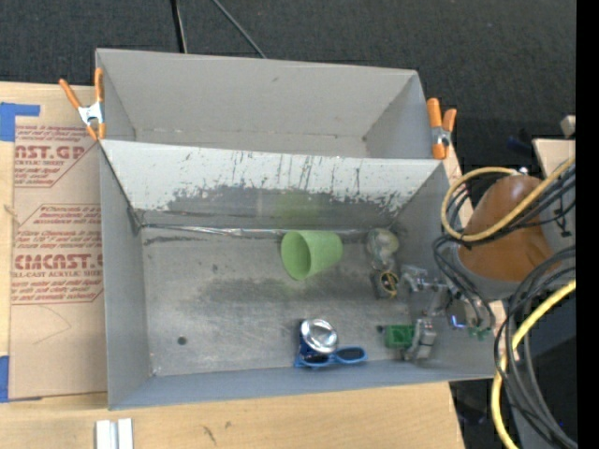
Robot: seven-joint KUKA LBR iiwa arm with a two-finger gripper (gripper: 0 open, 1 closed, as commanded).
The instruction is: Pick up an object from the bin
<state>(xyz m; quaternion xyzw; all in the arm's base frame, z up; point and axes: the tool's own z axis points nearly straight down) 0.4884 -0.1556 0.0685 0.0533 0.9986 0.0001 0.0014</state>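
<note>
Dark carpeted floor (374, 26) lies beyond a grey metal bin (187, 279) whose scuffed bottom carries a few scattered things. At the bin's right wall the gripper (420, 333) hangs low over the near right corner, under the arm's orange cover (505, 232) and looped cables (468, 190); whether it stands apart or together cannot be told. A small green object (400, 335) lies on the floor of the bin just left of the gripper, seemingly touching it. Further left, against the near wall, sits a blue-and-silver can (318, 338). A light green cup (311, 253) lies on its side mid-bin, well apart from the gripper, with a pale rounded object (381, 243) to its right by the far wall.
</note>
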